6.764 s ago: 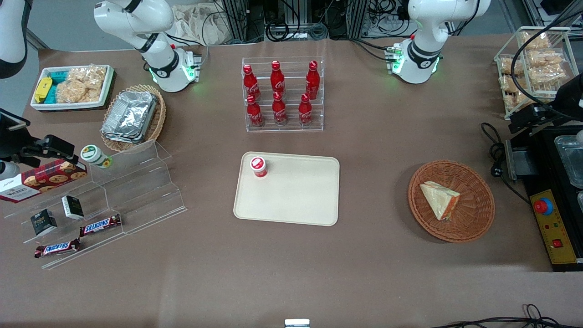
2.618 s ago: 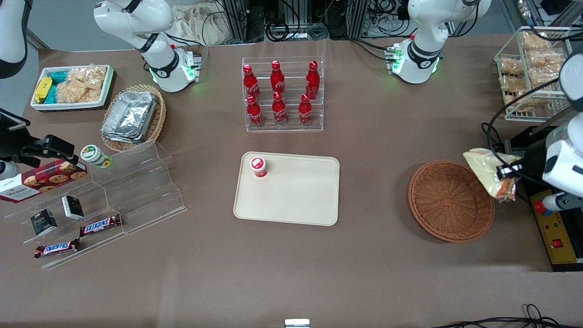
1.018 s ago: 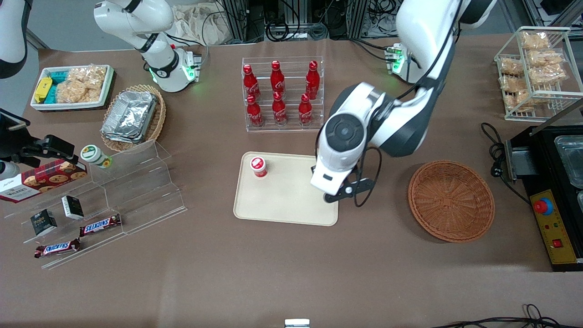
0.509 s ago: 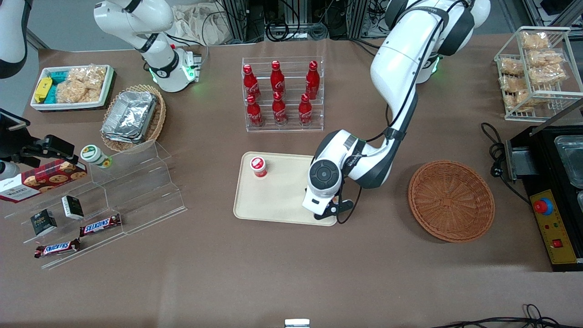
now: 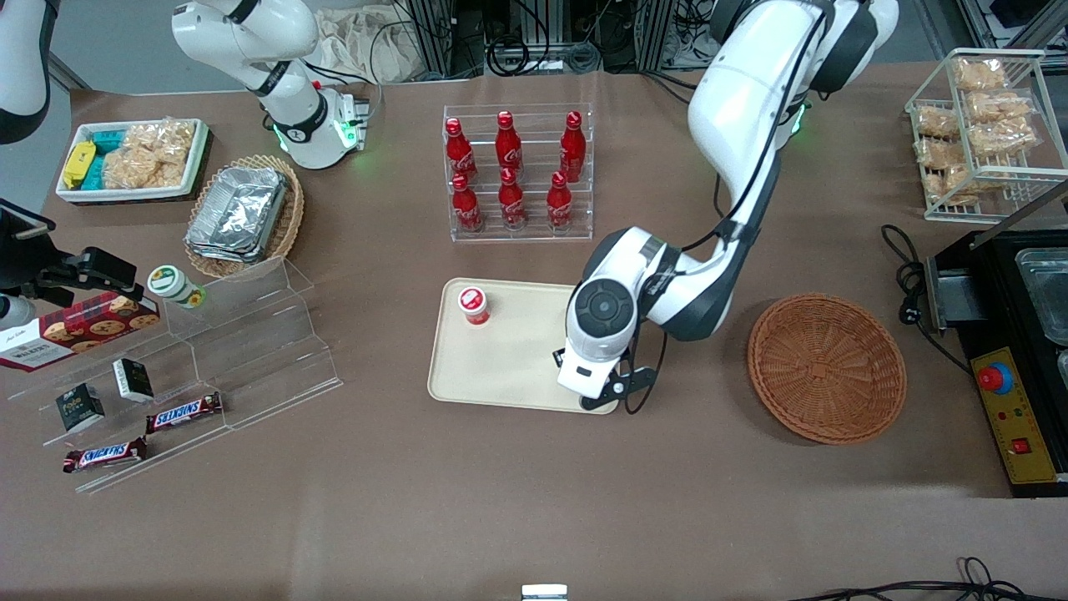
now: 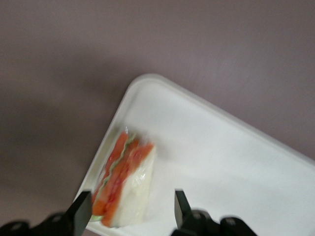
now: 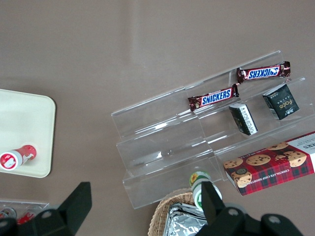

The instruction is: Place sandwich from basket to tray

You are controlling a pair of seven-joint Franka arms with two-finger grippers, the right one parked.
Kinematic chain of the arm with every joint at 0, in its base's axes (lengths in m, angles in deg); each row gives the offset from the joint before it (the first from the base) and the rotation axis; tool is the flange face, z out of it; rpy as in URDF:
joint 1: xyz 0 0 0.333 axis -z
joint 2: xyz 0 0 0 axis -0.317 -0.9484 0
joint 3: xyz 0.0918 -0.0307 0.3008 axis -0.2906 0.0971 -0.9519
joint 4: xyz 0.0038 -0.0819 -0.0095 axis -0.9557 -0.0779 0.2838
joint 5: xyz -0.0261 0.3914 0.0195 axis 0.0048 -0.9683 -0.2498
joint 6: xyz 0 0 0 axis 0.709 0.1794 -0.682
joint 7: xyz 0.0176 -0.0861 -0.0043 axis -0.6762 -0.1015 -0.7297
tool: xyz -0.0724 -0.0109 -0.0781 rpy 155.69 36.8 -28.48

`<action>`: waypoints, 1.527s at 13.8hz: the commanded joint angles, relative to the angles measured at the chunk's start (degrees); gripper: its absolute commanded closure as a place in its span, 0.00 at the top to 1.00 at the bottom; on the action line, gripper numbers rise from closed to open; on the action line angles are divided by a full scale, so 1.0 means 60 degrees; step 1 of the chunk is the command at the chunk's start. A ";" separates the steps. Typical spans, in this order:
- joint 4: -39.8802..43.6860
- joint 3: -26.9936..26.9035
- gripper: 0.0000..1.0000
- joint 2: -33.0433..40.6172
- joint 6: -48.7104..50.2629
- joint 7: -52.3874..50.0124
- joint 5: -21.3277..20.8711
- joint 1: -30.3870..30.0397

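Sandwich (image 6: 125,184) now on tray (image 6: 221,162), out of basket (image 5: 826,367); gripper (image 6: 129,211) fingers apart above.

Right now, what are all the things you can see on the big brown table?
Wrapped triangular sandwich: one, pale bread, orange-red filling, on the tray corner.
Cream plastic tray: one, mid-table.
Red-capped small bottle: one, on the tray.
Reddish-brown round wicker basket: one, toward the working arm's end.
Red cola bottles: six, in a clear rack.
Snickers bars: two, on clear steps.
Foil trays: a silver stack, in an oval basket.
Gripper: open, above the sandwich.
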 commanded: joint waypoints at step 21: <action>-0.1817 -0.1374 1.00 0.5857 0.3427 0.7703 0.0102 -0.4505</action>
